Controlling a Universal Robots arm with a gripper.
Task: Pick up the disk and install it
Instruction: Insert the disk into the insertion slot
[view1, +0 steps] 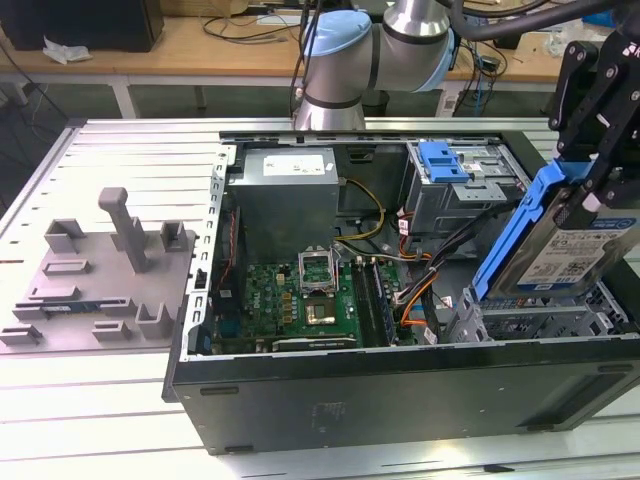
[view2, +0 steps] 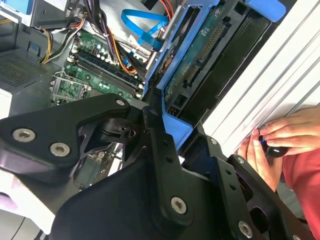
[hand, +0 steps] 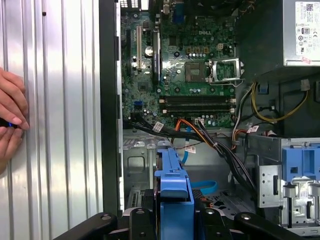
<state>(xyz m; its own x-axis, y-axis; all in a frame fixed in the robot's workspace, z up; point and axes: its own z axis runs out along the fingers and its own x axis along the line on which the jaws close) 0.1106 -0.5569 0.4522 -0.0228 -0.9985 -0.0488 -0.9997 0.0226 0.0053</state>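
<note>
Open computer case (view1: 400, 390) on slatted table (view1: 120, 160). Green motherboard (view1: 300, 295) inside, grey power supply (view1: 285, 190) beside it. Grey holder plate (view1: 100, 270) at exterior view's left.

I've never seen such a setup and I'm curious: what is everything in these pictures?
table: one, silver slatted metal, under everything
computer case: one, black, lying open on the table
motherboard: one, green, on the case floor
power supply: one, grey, inside the case's far side
cables: one bundle, orange, black, yellow, beside the motherboard
latch piece: one, bright blue, in the case's far corner
moulded tray: one, grey, exterior view's left, on the table
disk: one, silver in blue frame, tilted above the case, exterior view's right
hands: two, red sleeve, on the table beside the case
robot arm: one, silver and light blue, behind the case
pincer: one, black, opening at the disk
</note>
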